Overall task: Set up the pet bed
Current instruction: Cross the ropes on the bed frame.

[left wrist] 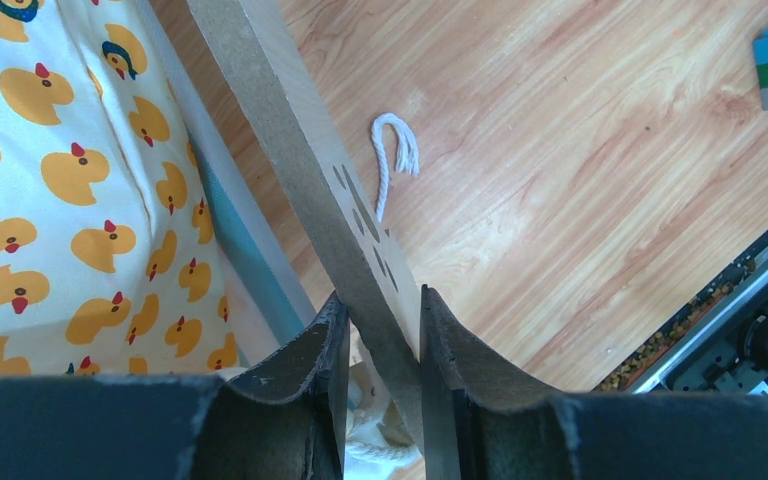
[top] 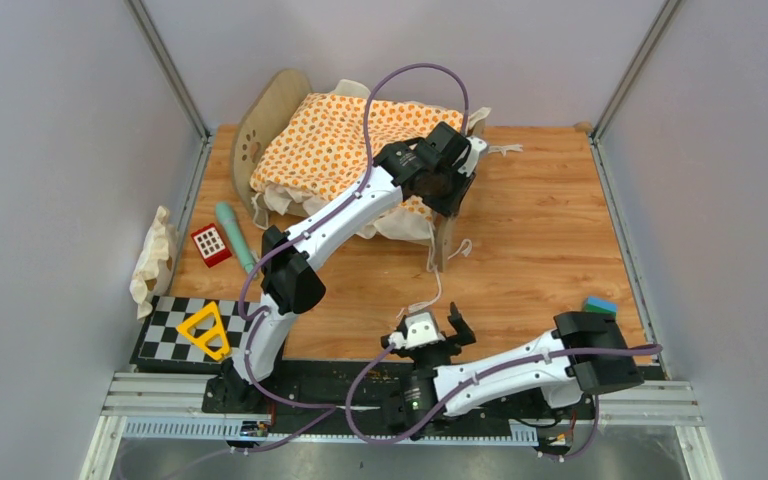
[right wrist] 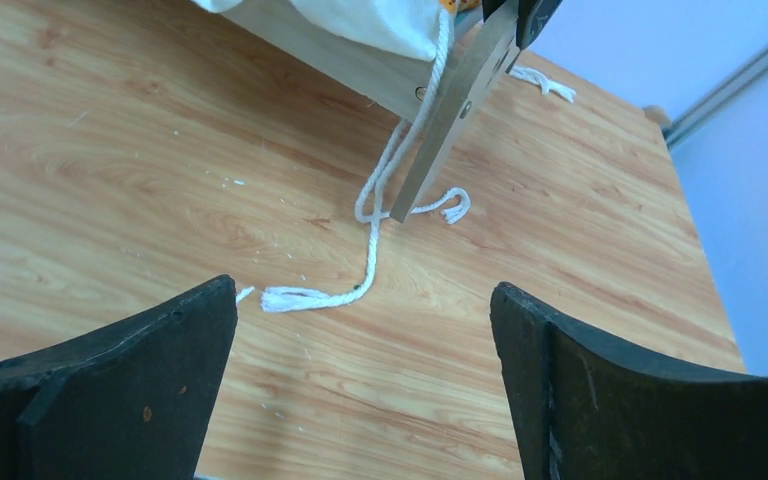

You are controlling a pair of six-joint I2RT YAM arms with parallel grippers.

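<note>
The pet bed stands at the back of the table, a light-wood frame with rounded end boards. A duck-print cushion lies on it. My left gripper is shut on the top edge of the right end board, one finger on each face. Beside the board I see the cushion and the blue-striped base. My right gripper hovers open over bare wood near the front, nothing between its fingers. A white tie string trails from the bed's corner toward it.
A small white pillow lies off the table's left edge. A red-and-white toy and a teal stick sit front left. A yellow triangle rests on a checkerboard. A blue-green block is at the right.
</note>
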